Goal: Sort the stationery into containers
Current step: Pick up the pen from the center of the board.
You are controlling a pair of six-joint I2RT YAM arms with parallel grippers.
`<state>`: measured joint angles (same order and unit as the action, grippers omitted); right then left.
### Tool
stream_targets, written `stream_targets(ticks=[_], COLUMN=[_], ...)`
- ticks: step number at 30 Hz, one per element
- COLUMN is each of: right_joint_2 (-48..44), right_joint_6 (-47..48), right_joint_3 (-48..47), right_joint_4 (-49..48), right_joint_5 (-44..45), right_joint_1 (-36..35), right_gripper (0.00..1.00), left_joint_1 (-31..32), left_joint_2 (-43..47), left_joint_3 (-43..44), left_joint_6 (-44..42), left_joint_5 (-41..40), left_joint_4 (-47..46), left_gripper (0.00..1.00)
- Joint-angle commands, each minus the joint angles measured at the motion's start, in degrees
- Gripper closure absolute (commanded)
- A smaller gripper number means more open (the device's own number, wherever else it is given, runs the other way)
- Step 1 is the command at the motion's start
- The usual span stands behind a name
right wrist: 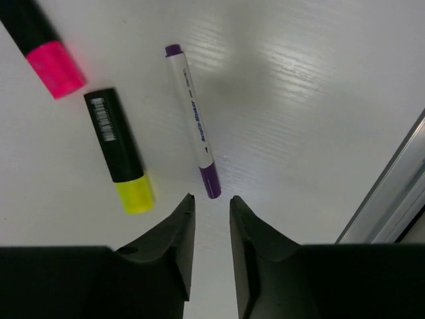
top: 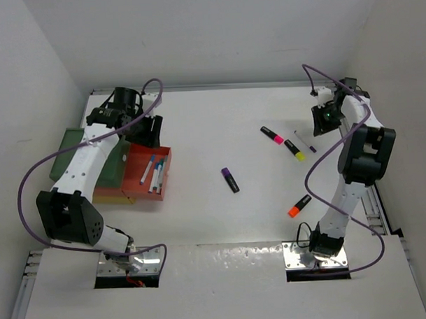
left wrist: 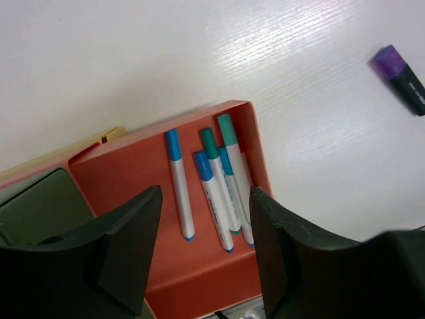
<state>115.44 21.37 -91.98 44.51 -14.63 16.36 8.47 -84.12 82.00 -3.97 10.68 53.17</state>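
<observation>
My left gripper (top: 147,130) (left wrist: 206,229) hangs open over the red-orange tray (top: 166,176) (left wrist: 126,179), with nothing between its fingers. Several white pens (left wrist: 211,183) with blue and teal caps lie side by side in that tray. My right gripper (top: 322,119) (right wrist: 210,199) is open by a narrow gap, just short of the purple end of a white pen (right wrist: 192,113) (top: 305,141) and not touching it. Beside that pen lie a yellow highlighter (right wrist: 121,153) (top: 294,149) and a pink highlighter (right wrist: 48,53) (top: 272,135).
A purple highlighter (top: 230,180) (left wrist: 400,73) lies mid-table and an orange highlighter (top: 299,206) near the right arm. A dark green tray (top: 73,154) (left wrist: 40,206) sits left of the red one, with a yellow tray (top: 113,199) under them. A metal rail (right wrist: 388,193) runs along the right edge.
</observation>
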Motion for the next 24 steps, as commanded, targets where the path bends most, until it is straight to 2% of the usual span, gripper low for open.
stream_targets(ticks=[1,5,14,21,23,24], right_joint_2=[3.37,7.34,10.15,13.23,14.11,15.85], right_joint_6=[5.88,6.58,9.31,10.71,10.8,11.67], right_joint_3=[-5.56,-9.61,-8.56,-10.4,-11.02,-11.11], right_joint_4=[4.71,6.55,5.5,6.9,7.08,7.08], right_joint_5=[1.27,1.45,1.36,1.01,1.1,1.45], right_joint_1=[-0.19,-0.71,-2.64,-3.18,-3.18,-3.61], right_gripper=[0.72,0.7,0.68,0.62,0.62,0.66], left_joint_1=[0.67,1.11,1.2,1.02,1.11,1.02], left_joint_2=[1.24,0.45,-0.08,-0.78,-0.87,-0.96], left_joint_3=[2.29,3.08,3.17,2.91,2.82,2.73], left_joint_6=[-1.39,-1.39,-1.75,-1.83,-1.66,-1.57], left_joint_5=[2.24,2.95,3.3,3.74,3.91,4.09], left_joint_4=[0.18,0.53,0.45,0.53,0.45,0.36], left_gripper=[0.38,0.33,0.33,0.33,0.33,0.33])
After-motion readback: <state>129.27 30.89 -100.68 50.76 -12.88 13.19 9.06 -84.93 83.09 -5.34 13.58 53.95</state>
